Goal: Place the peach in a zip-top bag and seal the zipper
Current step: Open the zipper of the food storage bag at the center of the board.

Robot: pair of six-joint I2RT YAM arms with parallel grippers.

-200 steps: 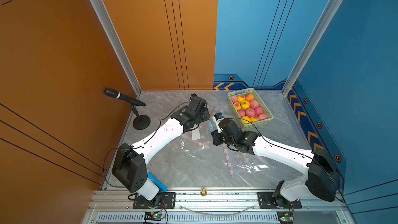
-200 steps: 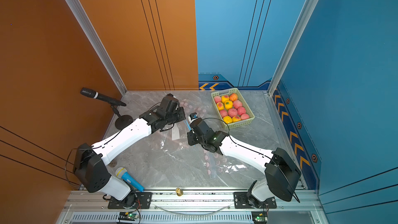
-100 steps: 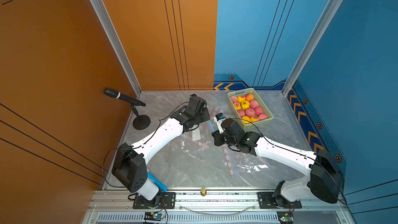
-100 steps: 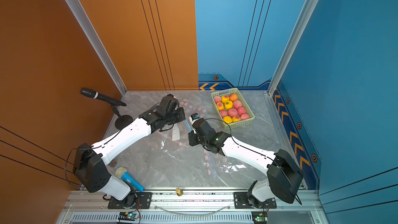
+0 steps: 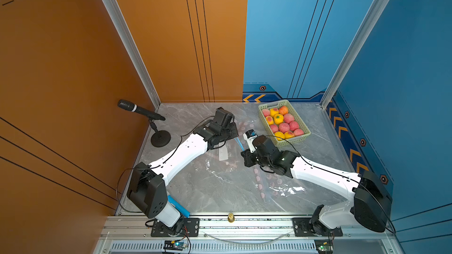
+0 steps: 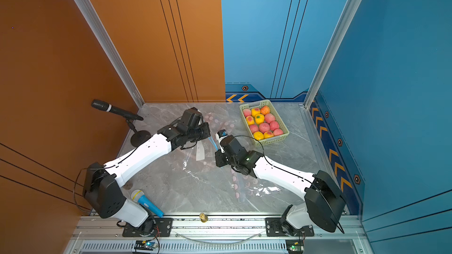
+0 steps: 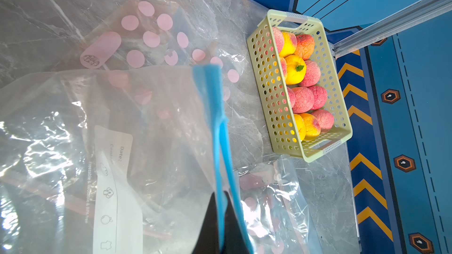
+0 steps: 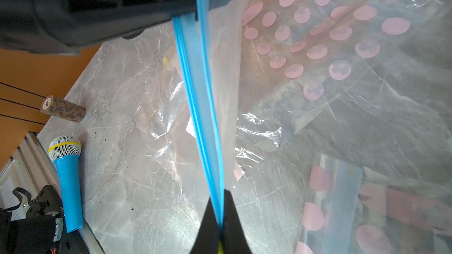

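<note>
A clear zip-top bag point(image 7: 146, 142) with a blue zipper strip point(image 8: 203, 94) hangs stretched between my two grippers above the table. My left gripper point(image 7: 221, 197) is shut on one end of the strip, my right gripper point(image 8: 219, 204) on the other. In both top views the strip point(image 5: 239, 144) runs from the left gripper point(image 5: 236, 138) to the right gripper point(image 5: 243, 151). The strip's two lips stand slightly apart along its middle. The peaches point(image 5: 283, 127) lie with yellow fruit in a pale green basket point(image 5: 305, 134) at the back right. No peach is in the bag.
Several other clear bags with pink dots point(image 8: 318, 52) lie flat on the marble table point(image 5: 220, 191). A black microphone on a stand point(image 5: 139, 109) is at the back left. A blue toy microphone point(image 6: 146, 202) and a brown patterned roll point(image 8: 63, 108) lie near the front left.
The right arm has edged slightly to the right. Both grippers keep their hold on the zipper strip.
</note>
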